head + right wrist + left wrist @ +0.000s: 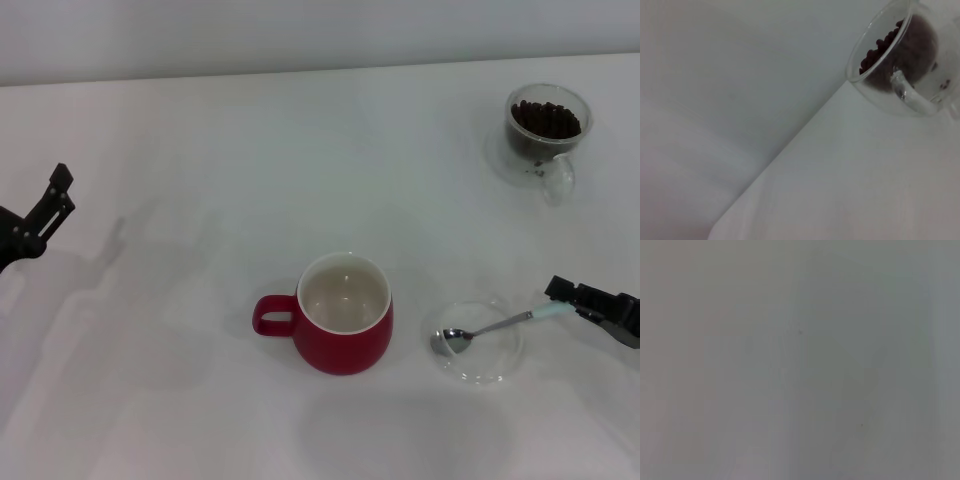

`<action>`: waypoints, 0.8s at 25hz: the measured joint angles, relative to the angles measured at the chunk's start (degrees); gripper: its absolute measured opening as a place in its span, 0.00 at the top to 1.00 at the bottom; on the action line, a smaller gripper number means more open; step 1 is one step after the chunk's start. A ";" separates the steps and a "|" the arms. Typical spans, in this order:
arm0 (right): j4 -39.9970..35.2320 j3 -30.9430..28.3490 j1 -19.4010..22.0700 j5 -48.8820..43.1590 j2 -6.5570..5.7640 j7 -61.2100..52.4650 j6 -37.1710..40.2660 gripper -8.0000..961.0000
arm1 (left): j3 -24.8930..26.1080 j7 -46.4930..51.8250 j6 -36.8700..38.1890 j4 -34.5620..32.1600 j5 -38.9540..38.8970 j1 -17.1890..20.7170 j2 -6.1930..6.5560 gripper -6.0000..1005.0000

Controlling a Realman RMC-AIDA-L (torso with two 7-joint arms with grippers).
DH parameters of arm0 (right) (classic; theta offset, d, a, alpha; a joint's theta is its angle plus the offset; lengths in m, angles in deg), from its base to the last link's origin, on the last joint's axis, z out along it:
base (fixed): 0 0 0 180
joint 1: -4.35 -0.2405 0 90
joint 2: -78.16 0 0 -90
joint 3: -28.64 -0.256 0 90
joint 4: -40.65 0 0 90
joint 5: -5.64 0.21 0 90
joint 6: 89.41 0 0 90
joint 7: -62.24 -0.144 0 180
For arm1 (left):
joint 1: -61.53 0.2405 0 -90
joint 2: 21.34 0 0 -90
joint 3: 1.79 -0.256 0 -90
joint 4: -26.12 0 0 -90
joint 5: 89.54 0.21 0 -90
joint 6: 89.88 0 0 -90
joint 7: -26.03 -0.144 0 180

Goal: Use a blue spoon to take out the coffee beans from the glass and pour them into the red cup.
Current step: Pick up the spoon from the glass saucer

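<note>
Right claw (568,299) seems to be closing on the blue spoon (492,326) handle, bowl in the glass dish (478,341); left claw (48,212) open, far left.

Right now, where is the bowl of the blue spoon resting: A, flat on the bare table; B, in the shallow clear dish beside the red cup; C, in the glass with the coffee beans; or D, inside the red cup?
B: the blue spoon has its metal bowl lying in the shallow clear dish, with the right tool at its pale handle end.
</note>
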 joint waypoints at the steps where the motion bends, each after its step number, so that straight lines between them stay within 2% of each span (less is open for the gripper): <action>1: 0.00 0.01 -0.06 -0.11 0.04 -0.01 0.02 0.73 | 0.00 0.00 0.19 0.00 0.00 -0.11 0.00 0.13; 7: 0.00 0.04 -0.18 -0.48 -0.14 -0.46 -0.28 0.83 | 0.00 0.00 0.63 0.00 0.00 -0.43 0.00 0.13; 20: -0.46 0.08 -0.94 -1.04 -0.42 -0.55 -0.99 0.84 | 0.00 0.00 1.42 0.00 -0.62 -1.07 0.02 0.13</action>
